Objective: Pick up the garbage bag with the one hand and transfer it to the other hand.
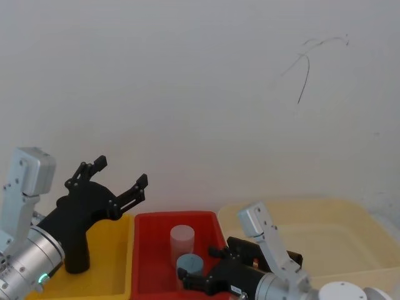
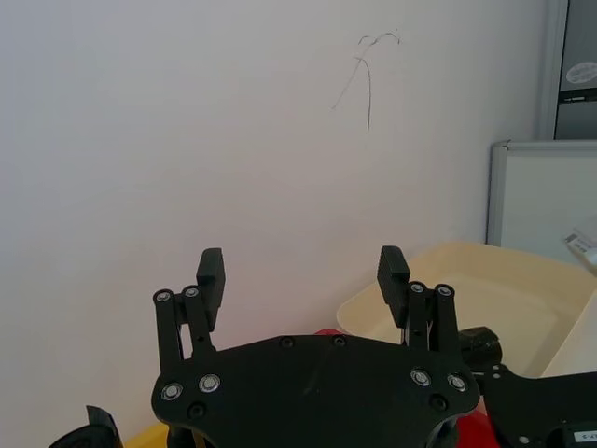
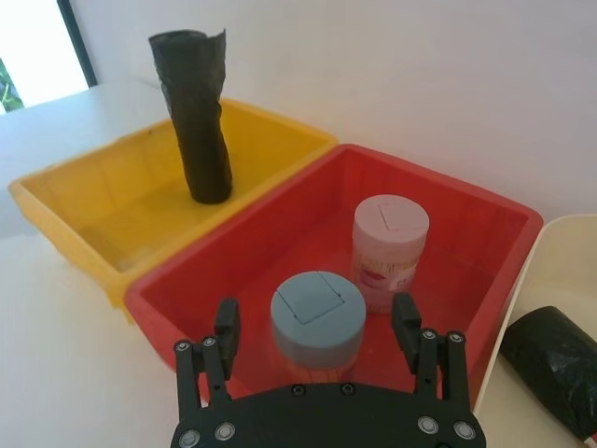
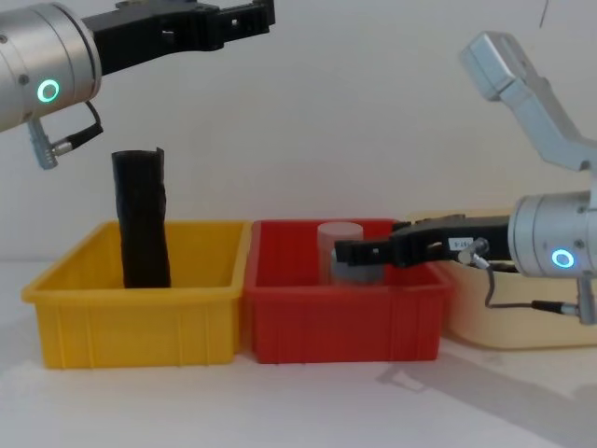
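Three bins stand side by side on the white table: a yellow bin point(image 4: 131, 317) on the robot's left, a red bin point(image 4: 336, 322) in the middle and a cream bin point(image 1: 350, 212) on the right. The left gripper point(image 1: 122, 172) hangs high above the yellow bin, jaws apart and empty. The right gripper point(image 1: 199, 265) is low over the red bin, jaws apart with the blue-lidded jar between them. A plain black roll point(image 4: 142, 219) stands upright in the yellow bin. The garbage bag point(image 3: 550, 364) lies on its side in the cream bin. In the red bin a pink jar point(image 3: 390, 247) and a blue-lidded jar point(image 3: 312, 303) stand close together.
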